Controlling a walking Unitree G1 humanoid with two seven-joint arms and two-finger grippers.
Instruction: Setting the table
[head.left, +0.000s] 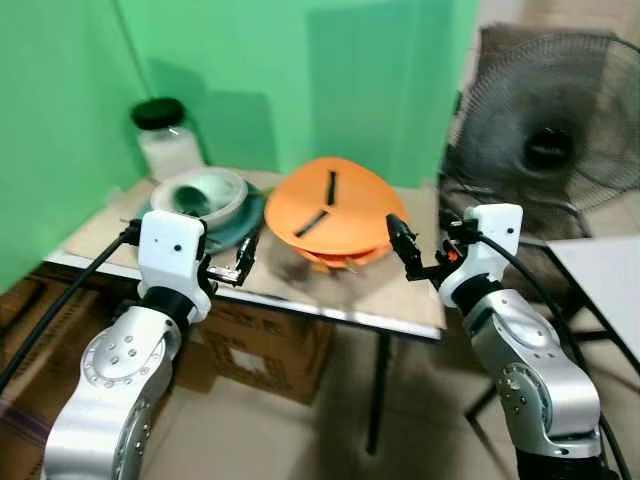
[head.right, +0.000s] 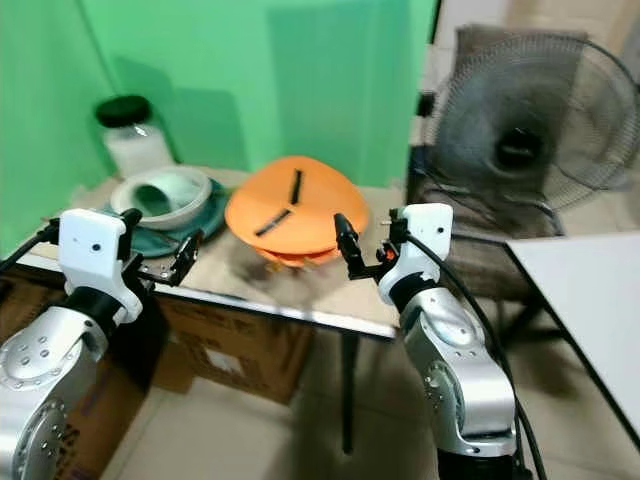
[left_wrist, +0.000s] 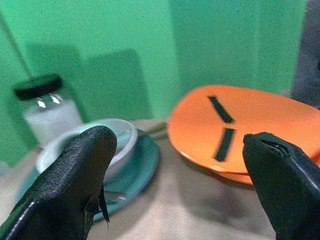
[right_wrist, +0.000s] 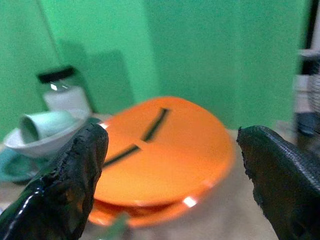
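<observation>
Looks like approach step, nothing grabbed yet. Left gripper (head.left: 243, 262) and right gripper (head.left: 403, 246) both spread wide, empty, flanking orange plates (head.left: 333, 212) frame centre.

Next: close in, pinch rim.

Count: two stacked orange plates, two black sticks (head.left: 330, 188) on top, one white bowl (head.left: 203, 195) holding one mint cup (right_wrist: 46, 125), one teal plate (left_wrist: 137, 165), one jar (head.left: 165, 138) upper left.

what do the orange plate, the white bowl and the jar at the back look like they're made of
Orange plate: probably plastic, smooth and semi-glossy, with a small highlight at its rim in the right wrist view. White bowl: glazed ceramic by its thick shiny rim, though melamine is possible. Jar: clear glass or plastic with glints near the top, white contents, black lid.
</observation>
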